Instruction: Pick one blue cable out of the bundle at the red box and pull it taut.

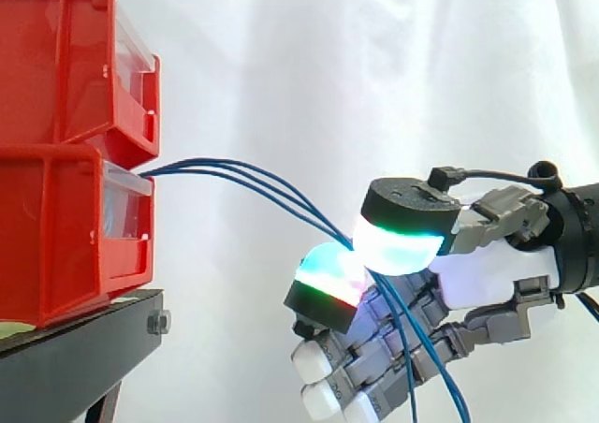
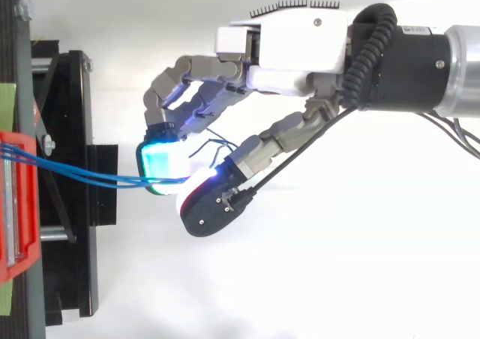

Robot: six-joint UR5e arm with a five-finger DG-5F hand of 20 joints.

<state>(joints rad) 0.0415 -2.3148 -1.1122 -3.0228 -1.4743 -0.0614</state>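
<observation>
Left: stacked red boxes (image 1: 65,161) on the black stand (image 1: 84,348). Centre: blue cables (image 1: 243,178) leave the boxes' front edge and curve downward, not yet taut. Right: my hand (image 1: 487,278), fingers (image 1: 402,240) pinched on the cables; whether on one alone, I cannot tell. Pulling remains, and nothing stands in the way.

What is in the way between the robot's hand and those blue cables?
Nothing visible. The hand pinches the blue cables between two glowing pads, and only open air lies along them back to the red bins.
</observation>
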